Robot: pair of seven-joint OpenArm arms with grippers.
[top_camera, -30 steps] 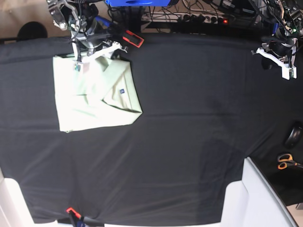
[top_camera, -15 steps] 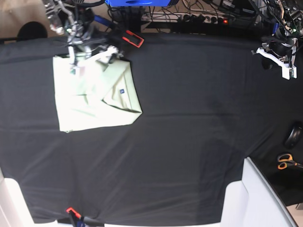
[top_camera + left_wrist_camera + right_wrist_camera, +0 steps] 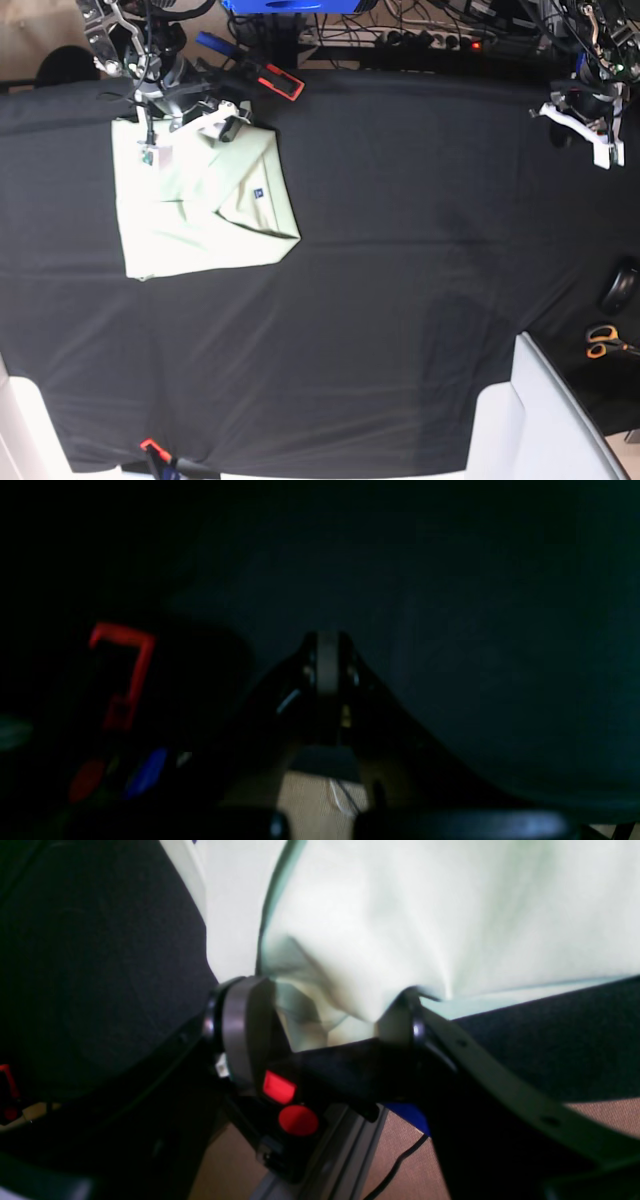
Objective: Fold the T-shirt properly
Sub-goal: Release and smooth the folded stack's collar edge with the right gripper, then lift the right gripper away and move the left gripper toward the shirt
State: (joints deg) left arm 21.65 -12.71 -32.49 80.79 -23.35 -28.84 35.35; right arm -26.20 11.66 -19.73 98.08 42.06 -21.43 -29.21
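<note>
A: Status on your grippers?

B: My right gripper (image 3: 325, 1010) sits at the near edge of the pale mint-green short-sleeved cloth T-shirt (image 3: 200, 205), jaws apart. They aren't clamping the shirt, but I can't tell from the wrist view whether any of the hem is between them or they're just hovering above it. My left gripper (image 3: 327, 675) is fully closed on nothing, parked over the black tablecloth (image 3: 400, 300) at the near corner, well away from the shirt

A: Where's the shirt?

B: Near side of the table on my right arm's side, flat on the tablecloth, already folded into a rough rectangle with a flap angled across it, small dark label (image 3: 258, 190) facing up

A: How to do this step well?

B: My read: if moving away, lift straight up so the pads don't drag the hem and undo the crease. If gripping, take only the top layer

A: Any containers?

B: None visible. Just orange-handled scissors (image 3: 603, 343) off the cloth near my left arm's side
</note>
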